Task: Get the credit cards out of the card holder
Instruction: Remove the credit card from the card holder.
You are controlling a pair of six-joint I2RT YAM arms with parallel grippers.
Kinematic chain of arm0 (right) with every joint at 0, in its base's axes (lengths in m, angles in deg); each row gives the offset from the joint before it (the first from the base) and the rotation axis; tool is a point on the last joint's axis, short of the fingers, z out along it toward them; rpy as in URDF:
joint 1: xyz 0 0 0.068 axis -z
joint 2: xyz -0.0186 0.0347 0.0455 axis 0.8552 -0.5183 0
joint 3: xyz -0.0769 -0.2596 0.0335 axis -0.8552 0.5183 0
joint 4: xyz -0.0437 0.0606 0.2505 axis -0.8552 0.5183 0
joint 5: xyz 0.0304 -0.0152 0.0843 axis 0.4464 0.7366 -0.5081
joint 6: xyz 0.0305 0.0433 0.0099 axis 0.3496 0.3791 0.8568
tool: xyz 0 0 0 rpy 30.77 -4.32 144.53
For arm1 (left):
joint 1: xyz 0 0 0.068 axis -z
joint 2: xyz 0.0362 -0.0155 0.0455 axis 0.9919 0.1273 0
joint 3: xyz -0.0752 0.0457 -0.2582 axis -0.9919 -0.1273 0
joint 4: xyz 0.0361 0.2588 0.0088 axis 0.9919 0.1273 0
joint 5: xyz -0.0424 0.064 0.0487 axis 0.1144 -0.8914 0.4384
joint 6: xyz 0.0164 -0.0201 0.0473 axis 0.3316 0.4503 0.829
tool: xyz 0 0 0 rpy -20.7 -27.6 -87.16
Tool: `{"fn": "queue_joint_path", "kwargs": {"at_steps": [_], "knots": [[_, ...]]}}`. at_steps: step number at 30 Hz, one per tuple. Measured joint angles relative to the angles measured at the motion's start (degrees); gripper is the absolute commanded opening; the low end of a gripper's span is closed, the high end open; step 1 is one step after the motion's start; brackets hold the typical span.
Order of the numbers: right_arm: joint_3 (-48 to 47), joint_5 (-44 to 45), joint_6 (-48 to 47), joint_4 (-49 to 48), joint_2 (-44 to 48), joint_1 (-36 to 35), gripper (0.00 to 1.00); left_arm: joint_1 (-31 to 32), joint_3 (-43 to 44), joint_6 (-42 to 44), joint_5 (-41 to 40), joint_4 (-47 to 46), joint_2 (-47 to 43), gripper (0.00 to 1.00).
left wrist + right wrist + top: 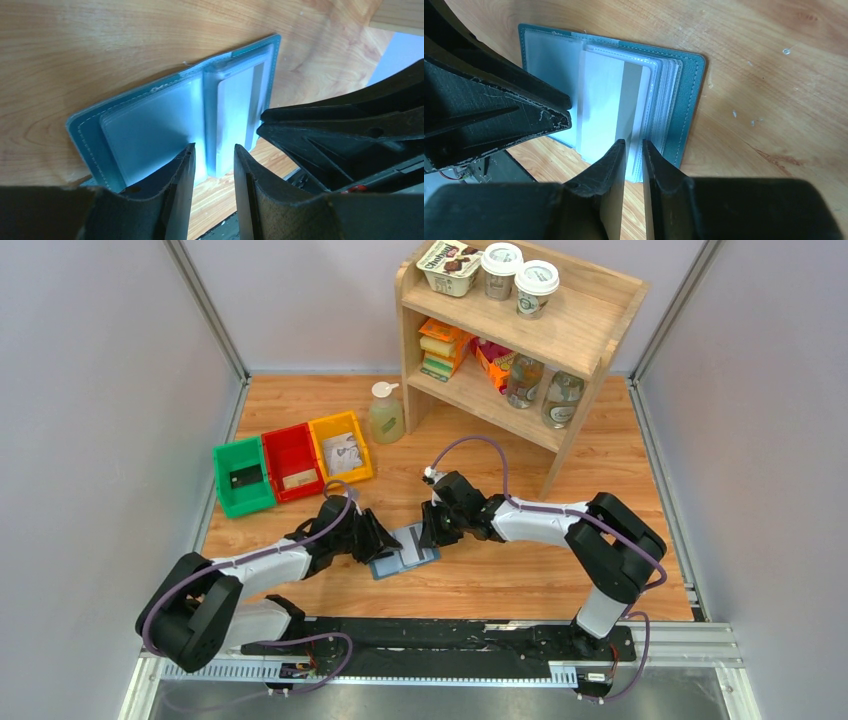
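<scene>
The right gripper (633, 143) has its fingers drawn almost together, with only a thin slit left. The near edge of a clear sleeve (650, 107) sits in that slit, so I judge it is pinching that leaf to hold the page steady. Just beyond the fingertips, inside the sleeve, lies a pale credit card (606, 100) with a grey stripe, not yet out.

The left gripper (214, 148) has its fingers spread, gripping nothing. They straddle the sleeves' near edge, probably to draw the card out.

Around both pairs of fingers, the card holder (688, 95) lies open and flat on the wooden table (774, 125). Well beyond the left fingers, the coloured bins (298, 458) already hold cards.
</scene>
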Motion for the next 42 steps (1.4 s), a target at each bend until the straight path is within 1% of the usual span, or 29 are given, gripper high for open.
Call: {"fn": "queue_joint_path", "kwargs": {"at_steps": [6,8,11,14,17,19,25,34,42], "knots": [[0.0,-0.5,0.0,-0.5,-0.5,0.0,0.21,0.0,-1.0,-1.7,1.2,-5.0,0.8,0.41],[0.0,-0.7,0.0,-0.7,-0.8,0.1,0.21,0.0,-1.2,-2.4,1.9,-6.6,1.6,0.39],[0.0,-0.9,0.0,-0.9,-0.9,0.1,0.21,0.0,-1.4,-3.4,2.8,-8.4,2.3,0.32],[0.0,-0.9,0.0,-0.9,-0.9,0.3,0.21,0.0,-2.1,-4.2,2.9,-9.0,2.1,0.28],[0.0,-0.9,0.0,-1.0,-0.9,0.3,0.21,0.0,-3.1,-5.0,2.8,-9.3,0.2,0.24],[0.0,-0.9,0.1,-1.1,-0.9,0.3,0.21,0.0,-3.8,-5.5,2.7,-9.7,-1.6,0.23],[0.0,-1.1,0.2,-1.5,-0.9,0.3,0.21,0.1,-5.4,-6.2,2.7,-12.6,-3.0,0.22],[0.0,-1.5,0.7,-1.7,-1.3,0.8,0.21,0.5,-5.9,-6.3,3.4,-18.6,1.9,0.26],[0.0,-2.0,1.6,-3.0,-1.8,1.1,0.2,1.0,-6.0,-6.0,2.8,-22.9,4.8,0.28]]}}
